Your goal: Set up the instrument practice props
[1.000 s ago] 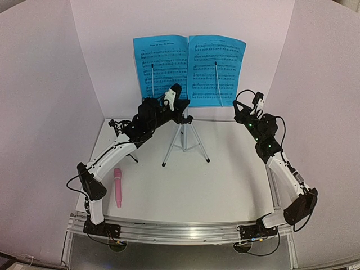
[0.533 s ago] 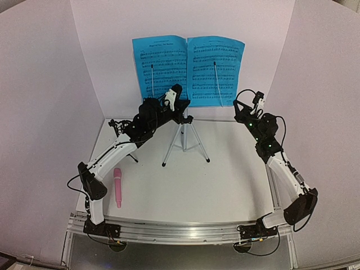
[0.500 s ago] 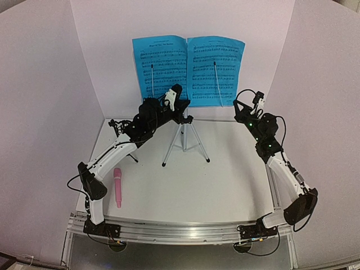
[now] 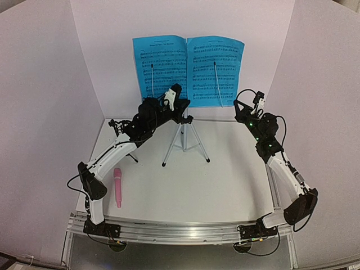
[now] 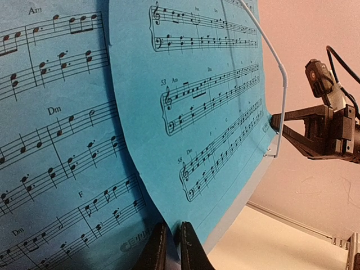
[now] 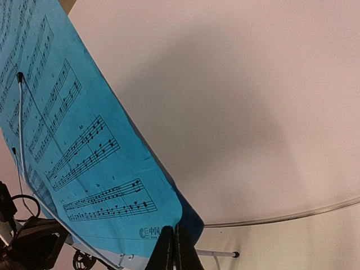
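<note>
The bright-blue sheet music (image 4: pixel 188 67) stands open on the pale music stand, whose tripod (image 4: pixel 184 138) is at the back centre. My left gripper (image 4: pixel 175 93) is at the sheet's bottom middle. In the left wrist view its gripper (image 5: pixel 171 244) is closed on the lower edge of the sheet music (image 5: pixel 191 112) at the fold. My right gripper (image 4: pixel 237 104) is shut on the sheet's bottom right corner (image 6: pixel 169 216), with the gripper (image 6: pixel 173 242) pinching it. The pink microphone (image 4: pixel 117 187) lies flat at the front left. The small black tripod (image 4: pixel 115 125) stands behind my left arm, mostly hidden.
Two thin wire page holders (image 4: pixel 152 79) (image 4: pixel 217 79) lie over the pages. White walls close in the back and both sides. The stand's ledge (image 6: pixel 84 242) shows under the sheet. An aluminium rail (image 4: pixel 185 230) runs along the near edge.
The sheet music has shifted very slightly to the left. Both arms have hardly moved.
</note>
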Robot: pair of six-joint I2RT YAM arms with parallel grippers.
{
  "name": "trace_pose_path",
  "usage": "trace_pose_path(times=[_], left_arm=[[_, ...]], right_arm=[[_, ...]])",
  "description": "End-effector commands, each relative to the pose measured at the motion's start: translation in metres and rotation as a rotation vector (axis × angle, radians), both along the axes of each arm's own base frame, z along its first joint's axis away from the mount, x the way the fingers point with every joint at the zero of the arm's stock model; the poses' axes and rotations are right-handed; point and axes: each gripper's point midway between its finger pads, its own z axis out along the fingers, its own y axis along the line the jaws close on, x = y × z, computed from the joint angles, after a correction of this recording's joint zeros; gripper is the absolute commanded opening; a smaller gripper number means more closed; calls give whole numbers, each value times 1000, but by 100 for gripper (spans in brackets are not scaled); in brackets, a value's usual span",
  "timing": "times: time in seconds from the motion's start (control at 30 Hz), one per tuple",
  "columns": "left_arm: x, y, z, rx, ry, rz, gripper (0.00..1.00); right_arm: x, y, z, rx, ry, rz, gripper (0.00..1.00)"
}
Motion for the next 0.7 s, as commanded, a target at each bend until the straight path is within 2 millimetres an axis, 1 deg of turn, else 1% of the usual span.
trace_pose_path(times=[0.0, 0.23, 0.5, 0.67], left_arm=[[-2, 9, 19, -13, -41, 7, 10], [-7, 12, 29, -15, -65, 1, 11], [-18, 17, 41, -18, -78, -25, 13], [-27, 20, 47, -8, -93, -46, 15]], right_arm=[[-5, -1, 22, 9, -50, 4, 8], [-8, -1, 24, 10, -53, 9, 23], [-12, -3, 29, 10, -66, 3, 39], [-17, -7, 38, 2, -86, -12, 44]])
